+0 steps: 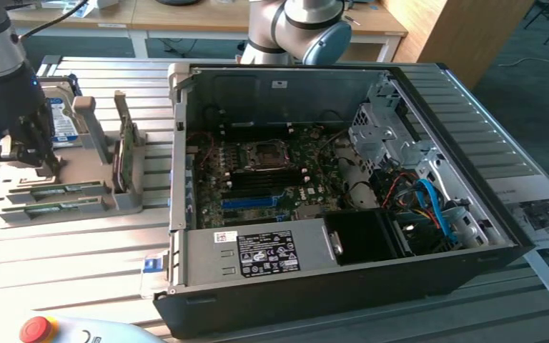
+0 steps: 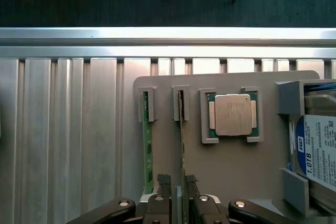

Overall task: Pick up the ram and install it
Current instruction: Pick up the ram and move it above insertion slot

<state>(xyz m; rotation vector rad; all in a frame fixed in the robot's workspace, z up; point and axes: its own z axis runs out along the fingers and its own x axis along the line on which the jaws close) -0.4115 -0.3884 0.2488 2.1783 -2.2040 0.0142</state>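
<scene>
Your fingers (image 2: 164, 183) stand a little apart, one on either side of the ram (image 2: 182, 129), and have not closed on it. The ram stands on edge in its slot of the grey holder (image 2: 231, 171). A second green stick (image 2: 148, 145) stands in the slot just beside it. Farther along the holder sits the square silvery chip (image 2: 232, 115), with the hard drive (image 2: 317, 145) next to it. The holder rests on the ribbed metal surface (image 2: 68, 129). The open computer case (image 1: 351, 279) stands at the exterior view's right.

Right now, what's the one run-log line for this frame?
phase: pre-grasp | jaws: open, straddling ram beside CPU | ram: in holder slot, not lifted
</scene>
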